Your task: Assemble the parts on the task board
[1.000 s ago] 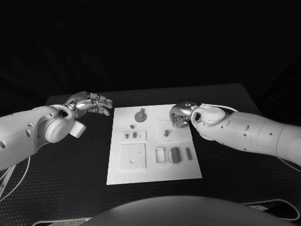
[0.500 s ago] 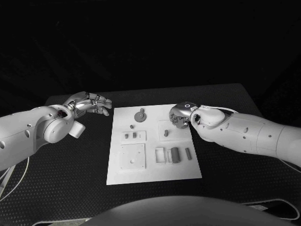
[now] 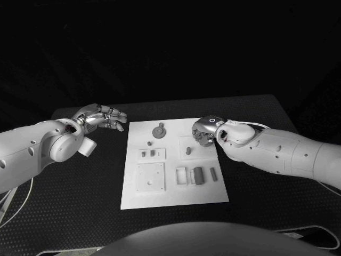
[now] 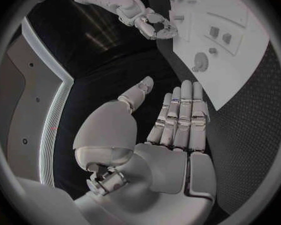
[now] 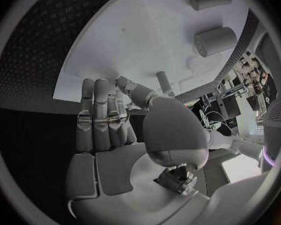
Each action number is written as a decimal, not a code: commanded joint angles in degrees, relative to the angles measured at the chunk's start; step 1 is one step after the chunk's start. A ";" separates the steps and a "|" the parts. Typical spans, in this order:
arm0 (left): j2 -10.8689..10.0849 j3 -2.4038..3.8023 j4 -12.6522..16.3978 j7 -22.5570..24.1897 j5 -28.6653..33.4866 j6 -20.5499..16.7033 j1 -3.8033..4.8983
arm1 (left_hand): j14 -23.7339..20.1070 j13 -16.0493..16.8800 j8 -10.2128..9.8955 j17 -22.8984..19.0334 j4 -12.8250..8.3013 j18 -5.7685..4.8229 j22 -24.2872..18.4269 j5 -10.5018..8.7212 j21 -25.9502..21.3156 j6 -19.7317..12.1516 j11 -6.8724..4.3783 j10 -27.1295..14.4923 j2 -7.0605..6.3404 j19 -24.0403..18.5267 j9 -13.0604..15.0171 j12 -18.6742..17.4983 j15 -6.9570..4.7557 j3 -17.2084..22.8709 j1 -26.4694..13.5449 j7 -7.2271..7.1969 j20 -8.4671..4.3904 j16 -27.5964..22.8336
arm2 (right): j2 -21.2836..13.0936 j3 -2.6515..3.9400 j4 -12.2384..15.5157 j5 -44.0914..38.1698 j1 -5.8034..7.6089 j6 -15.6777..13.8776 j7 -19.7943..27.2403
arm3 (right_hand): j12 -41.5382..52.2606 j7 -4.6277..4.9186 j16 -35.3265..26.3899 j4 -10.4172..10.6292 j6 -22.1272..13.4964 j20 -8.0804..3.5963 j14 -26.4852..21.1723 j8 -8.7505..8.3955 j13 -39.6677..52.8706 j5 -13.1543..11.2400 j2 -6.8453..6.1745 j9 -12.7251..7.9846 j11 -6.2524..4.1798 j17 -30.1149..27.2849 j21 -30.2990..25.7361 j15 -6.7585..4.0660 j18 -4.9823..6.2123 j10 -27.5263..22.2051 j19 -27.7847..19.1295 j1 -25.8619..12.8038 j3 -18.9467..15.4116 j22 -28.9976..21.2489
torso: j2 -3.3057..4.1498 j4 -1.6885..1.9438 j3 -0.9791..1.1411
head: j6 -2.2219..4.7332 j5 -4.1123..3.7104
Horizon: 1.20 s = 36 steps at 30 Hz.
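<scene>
White task board (image 3: 174,186), black table (image 3: 86,176)

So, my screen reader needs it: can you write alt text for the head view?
A white task board lies mid-table with small grey parts on it. The right hand hovers over its far right edge; the left hand is open beside its far left corner.

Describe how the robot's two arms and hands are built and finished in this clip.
Both arms are smooth, rounded white shells with small dark dots. The left hand and right hand are silver metal, many-fingered and segmented, with pale padded palms in the wrist views. A thin white cable loops over the right wrist, and a white block sits under the left forearm.
</scene>
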 commanded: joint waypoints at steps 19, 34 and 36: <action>0.11 0.05 -0.10 0.10 -0.18 0.81 0.07 | 0.42 -0.13 0.27 0.16 0.03 0.62 -0.23 -0.32 -0.13 -0.69 -0.13 -0.41 0.42 0.45 -0.02 0.05 0.01 -0.55 -0.09 1.53 -0.08 -0.47 | -0.10 -0.24 -0.23 4.80 -0.36 0.60 0.67 | -0.85 0.65 0.12 1.37 -0.77 0.06 0.41 -0.50 -0.42 -0.13 -2.48 -0.11 0.54 0.24 0.45 0.51 1.11 -0.76 0.51 -4.60 -0.56 1.24 | 0.02 -0.03 0.03 | 0.01 -0.12; 0.08 0.05 -0.12 0.01 -0.18 0.79 0.07 | 0.44 -0.16 0.27 0.24 0.03 0.61 -0.33 -0.33 -0.13 -0.76 -0.11 -0.46 0.38 0.45 -0.02 0.06 0.02 -0.61 -0.06 1.56 -0.08 -0.57 | -0.05 -0.24 -0.41 5.23 -0.35 0.69 0.67 | -1.83 1.08 0.00 4.28 -1.89 -0.09 0.23 -1.17 -0.89 -0.08 -5.26 -0.40 0.94 0.38 0.42 0.87 1.19 -1.71 0.37 -7.15 -0.29 1.26 | 0.03 -0.01 0.02 | 0.01 -0.23; 0.08 0.05 -0.12 0.02 -0.18 0.80 0.07 | 0.44 -0.16 0.28 0.25 0.03 0.61 -0.34 -0.33 -0.13 -0.77 -0.11 -0.46 0.38 0.46 -0.02 0.06 0.02 -0.62 -0.06 1.56 -0.08 -0.58 | -0.03 -0.24 -0.49 5.17 -0.35 0.79 0.59 | -1.85 1.07 0.00 4.35 -1.91 -0.13 0.23 -1.17 -0.90 -0.08 -5.15 -0.39 0.93 0.40 0.44 0.86 1.19 -1.70 0.37 -7.02 -0.15 1.27 | 0.02 -0.01 0.02 | 0.01 -0.25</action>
